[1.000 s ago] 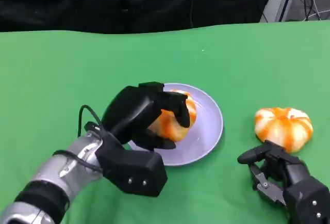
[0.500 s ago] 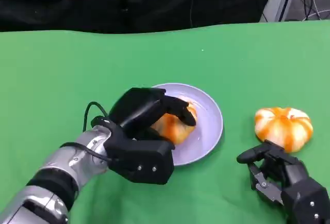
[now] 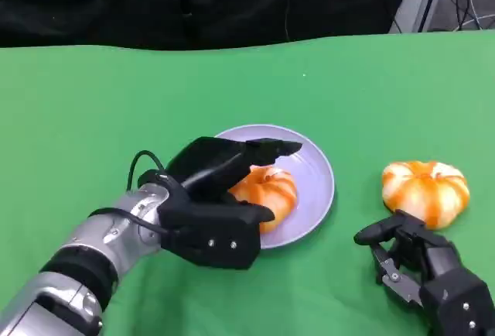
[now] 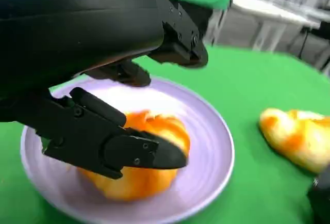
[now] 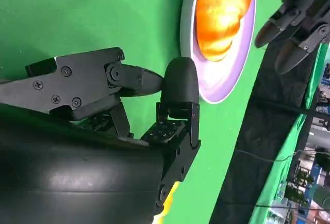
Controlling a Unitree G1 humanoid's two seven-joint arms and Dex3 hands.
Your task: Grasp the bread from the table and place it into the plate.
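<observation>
Fingers now spread, left hand (image 3: 220, 197) releases bread (image 3: 265, 191) onto plate (image 3: 313, 189); right hand (image 3: 421, 262) idles, fingers closed, on green table (image 3: 93, 111), dark backdrop behind.

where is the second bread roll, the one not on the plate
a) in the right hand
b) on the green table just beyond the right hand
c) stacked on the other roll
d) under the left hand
b: the second bread roll lies on the green table, just beyond the right hand, whose fingers hold nothing.
</observation>
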